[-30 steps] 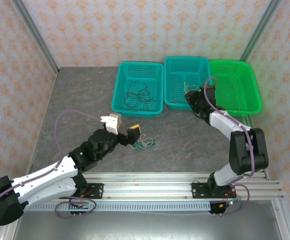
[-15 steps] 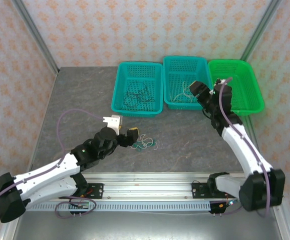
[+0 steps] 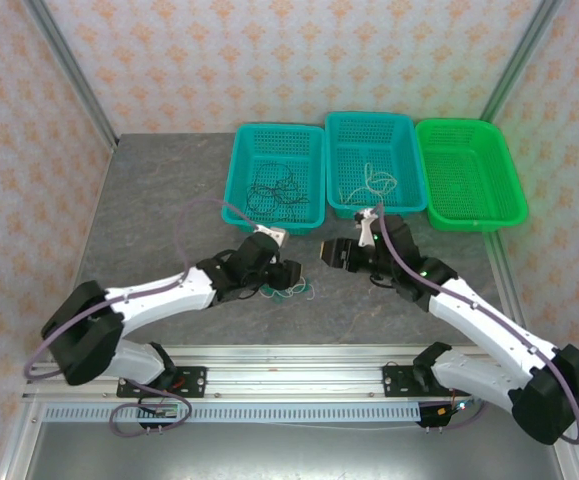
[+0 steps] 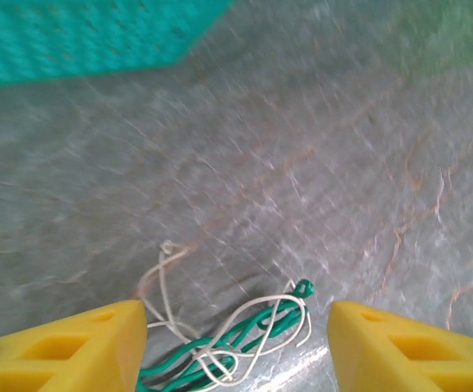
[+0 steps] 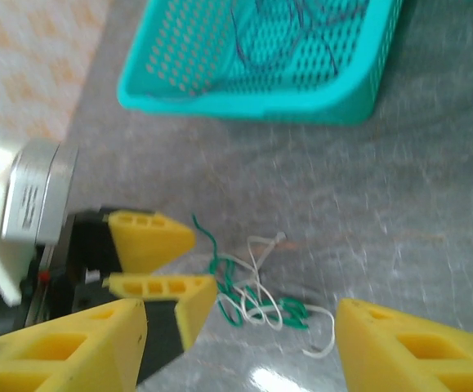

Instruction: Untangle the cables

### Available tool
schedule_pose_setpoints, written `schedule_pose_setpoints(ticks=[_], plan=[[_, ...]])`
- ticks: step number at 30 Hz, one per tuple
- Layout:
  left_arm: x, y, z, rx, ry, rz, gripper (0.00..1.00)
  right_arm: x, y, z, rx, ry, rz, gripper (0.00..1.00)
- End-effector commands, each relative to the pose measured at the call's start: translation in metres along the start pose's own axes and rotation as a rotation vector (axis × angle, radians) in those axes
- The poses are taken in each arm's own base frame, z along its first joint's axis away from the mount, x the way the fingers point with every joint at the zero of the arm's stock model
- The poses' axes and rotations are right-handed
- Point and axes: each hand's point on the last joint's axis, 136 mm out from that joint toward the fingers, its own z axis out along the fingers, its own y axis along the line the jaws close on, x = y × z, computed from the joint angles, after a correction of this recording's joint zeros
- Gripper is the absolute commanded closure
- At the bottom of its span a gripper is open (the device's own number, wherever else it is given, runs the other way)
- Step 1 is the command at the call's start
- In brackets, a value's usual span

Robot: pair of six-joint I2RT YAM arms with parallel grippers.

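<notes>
A small clump of green and whitish cables (image 3: pixel 293 291) lies on the grey table in front of the baskets. My left gripper (image 3: pixel 277 274) is low over its left side. In the left wrist view the gripper (image 4: pixel 236 351) is open, its yellow fingers (image 4: pixel 64 347) standing either side of the clump (image 4: pixel 244 335) without touching it. My right gripper (image 3: pixel 329 252) hovers open just right of the clump. The right wrist view looks between the right gripper (image 5: pixel 240 351) fingers onto the cables (image 5: pixel 261 302) and the left gripper's fingers (image 5: pixel 158 282). More black cables (image 3: pixel 274 192) lie in the left teal basket, whitish cables (image 3: pixel 369 183) in the middle one.
Three baskets stand in a row at the back: a left teal basket (image 3: pixel 237 190), a middle teal basket (image 3: pixel 331 170) and a green basket (image 3: pixel 514 190). The left teal basket's wall (image 5: pixel 244 102) is close beyond the clump. Metal rails run along the near edge.
My left gripper moved right and down onto the clump and its jaws narrowed. My right arm swung from the middle basket to above the table beside the clump.
</notes>
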Motion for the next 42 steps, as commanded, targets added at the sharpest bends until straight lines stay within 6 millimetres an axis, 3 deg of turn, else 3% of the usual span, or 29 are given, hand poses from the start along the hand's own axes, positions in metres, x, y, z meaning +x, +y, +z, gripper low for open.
schedule_pose_setpoints(ticks=[1, 8, 11, 13, 17, 18, 23, 25, 29, 34, 42], plan=[[0.000, -0.016, 0.012, 0.217, 0.081, 0.027, 0.42, 0.017, -0.003, 0.004, -0.002, 0.070, -0.043, 0.38], [0.021, -0.014, 0.031, 0.280, 0.193, 0.092, 0.43, 0.015, -0.006, 0.008, 0.017, 0.066, -0.056, 0.39], [0.028, -0.015, 0.036, 0.302, 0.213, 0.082, 0.49, 0.012, -0.005, 0.009, 0.018, 0.061, -0.054, 0.39], [0.029, -0.015, 0.038, 0.309, 0.209, 0.078, 0.59, 0.011, -0.006, 0.010, 0.025, 0.058, -0.053, 0.39], [0.026, -0.016, 0.035, 0.309, 0.186, 0.075, 0.97, 0.011, -0.009, 0.013, 0.031, 0.054, -0.053, 0.39], [0.022, -0.018, 0.031, 0.316, 0.171, 0.073, 1.00, 0.012, -0.010, 0.014, 0.032, 0.054, -0.056, 0.39], [-0.006, -0.041, -0.004, 0.396, 0.064, 0.075, 1.00, 0.020, -0.013, 0.021, -0.012, -0.004, -0.109, 0.37], [-0.014, -0.048, -0.017, 0.418, 0.034, 0.078, 1.00, 0.023, -0.005, 0.022, -0.079, -0.068, -0.171, 0.34], [-0.023, -0.067, -0.035, 0.468, 0.001, 0.087, 1.00, 0.027, 0.018, 0.020, -0.222, -0.221, -0.309, 0.17], [-0.033, -0.092, -0.050, 0.515, -0.043, 0.091, 1.00, 0.033, 0.046, 0.019, -0.365, -0.263, -0.463, 0.14], [-0.078, -0.114, -0.092, 0.601, -0.220, 0.000, 1.00, 0.049, 0.031, 0.064, -0.322, -0.181, -0.524, 0.18]])
